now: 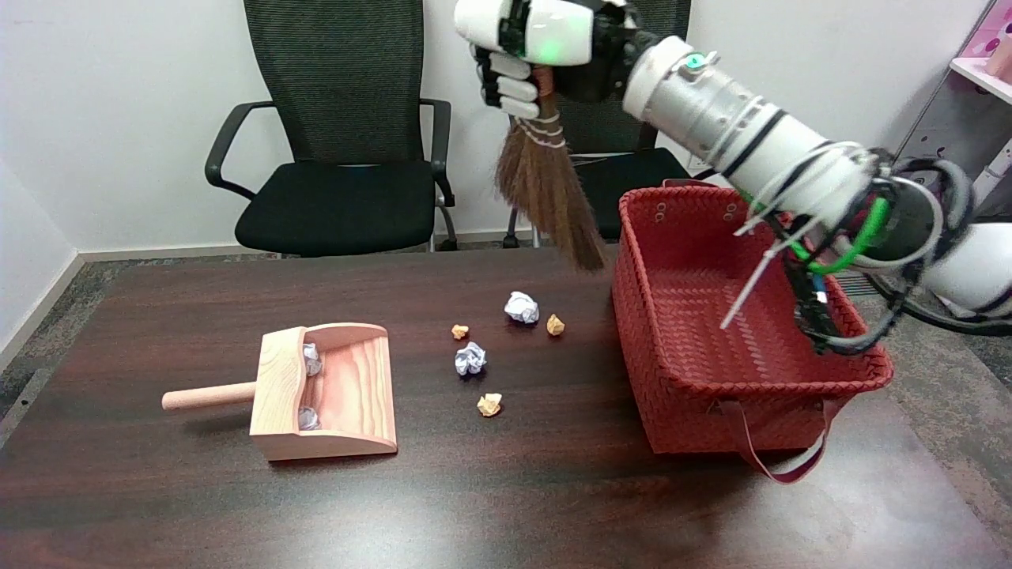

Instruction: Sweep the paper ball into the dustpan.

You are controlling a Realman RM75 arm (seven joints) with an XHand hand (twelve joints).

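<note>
The table [553,490] is dark brown wood grain. The dustpan [328,395] is pale, pinkish wood with visible grain. The basket [696,411] is red and woven. The broom [549,197] has brown bristles bound with white cord. Paper balls are white [522,307] and tan [489,405]. The hand [526,47] is white and black, glowing green. The chairs [340,118] are black mesh.
</note>
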